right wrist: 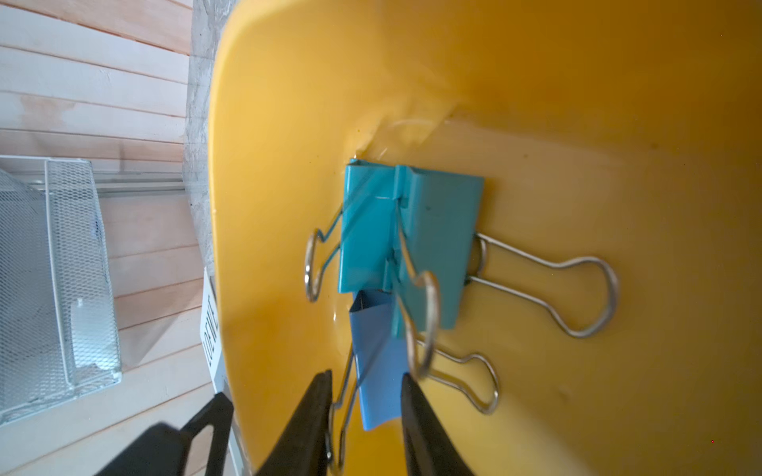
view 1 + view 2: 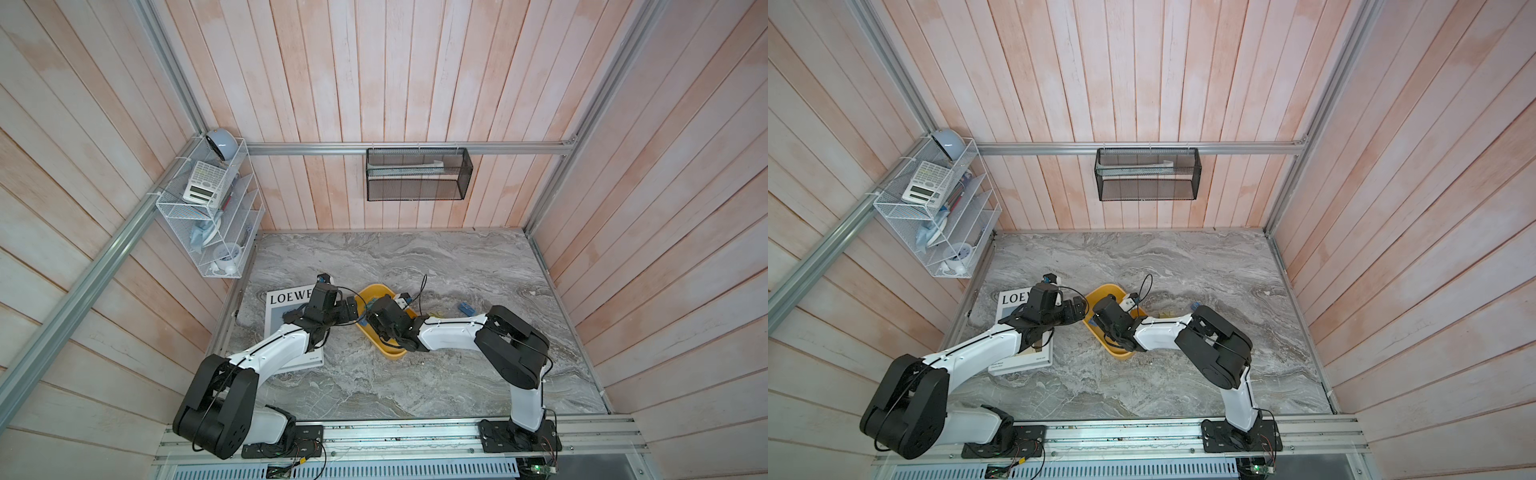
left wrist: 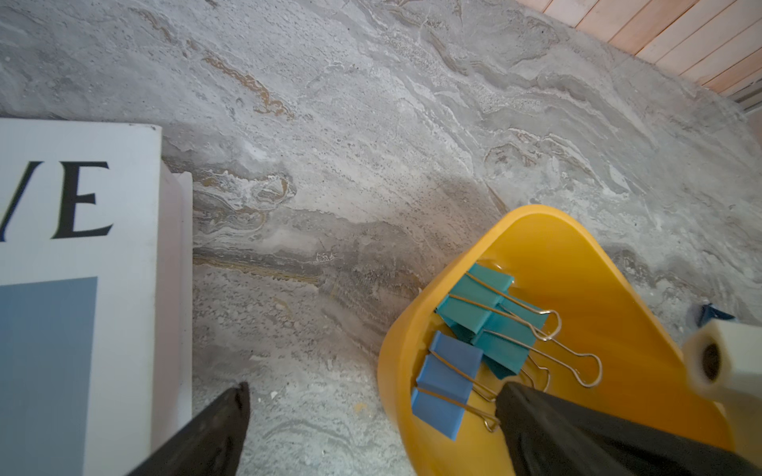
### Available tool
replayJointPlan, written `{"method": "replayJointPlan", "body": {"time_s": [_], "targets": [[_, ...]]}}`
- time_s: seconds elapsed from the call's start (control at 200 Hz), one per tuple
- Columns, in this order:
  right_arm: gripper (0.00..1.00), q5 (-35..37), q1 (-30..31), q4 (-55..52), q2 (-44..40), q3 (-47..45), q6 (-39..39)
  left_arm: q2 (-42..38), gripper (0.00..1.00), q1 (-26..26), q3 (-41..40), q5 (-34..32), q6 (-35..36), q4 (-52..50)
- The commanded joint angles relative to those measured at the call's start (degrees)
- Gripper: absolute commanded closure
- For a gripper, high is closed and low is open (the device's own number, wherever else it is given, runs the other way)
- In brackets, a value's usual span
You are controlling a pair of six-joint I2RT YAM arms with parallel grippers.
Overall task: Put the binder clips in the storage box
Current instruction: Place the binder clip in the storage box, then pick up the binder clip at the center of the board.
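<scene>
The mustard-yellow storage box [image 2: 376,291] [image 2: 1104,289] sits mid-table, its wall [image 1: 288,123] filling the right wrist view. Inside lie two teal binder clips [image 3: 478,305] [image 1: 412,230] and a blue one [image 3: 447,383] [image 1: 379,371]. My right gripper [image 1: 366,383] reaches into the box, its jaws a little apart on either side of the blue clip, which rests on the box floor. My left gripper [image 3: 373,389] [image 2: 353,307] is wide open and empty, straddling the box's rim [image 3: 396,371]. Another blue clip [image 2: 466,308] lies on the table to the right, with a pale yellow one [image 2: 1165,314] nearer the box.
A LOEWE magazine [image 2: 291,299] [image 3: 74,206] lies left of the box, under my left arm. A white wire rack [image 2: 208,216] hangs on the left wall and a black mesh basket [image 2: 417,174] on the back wall. The marble tabletop [image 2: 415,257] extends behind the box.
</scene>
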Motion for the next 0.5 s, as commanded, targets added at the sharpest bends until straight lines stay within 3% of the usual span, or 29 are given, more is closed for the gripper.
{"method": "replayJointPlan", "body": {"time_s": [0.0,0.28,0.495], "targets": [[0.66,-2.7,-0.4,0.8,-5.8,-2.2,-4.5,-0.3,0.00,0.3,-0.6,-0.2,0.7,0.6],[0.66,-6.0,-2.2,-2.7,-25.3,-13.9,-11.9,-0.5,0.00,0.4,-0.7,-0.3,1.1,0.4],[0.66,-1.7,-11.9,-12.0,-44.9,-27.7,-10.0,-1.0,0.00,0.4,-0.9,0.2,0.9,0.2]]}}
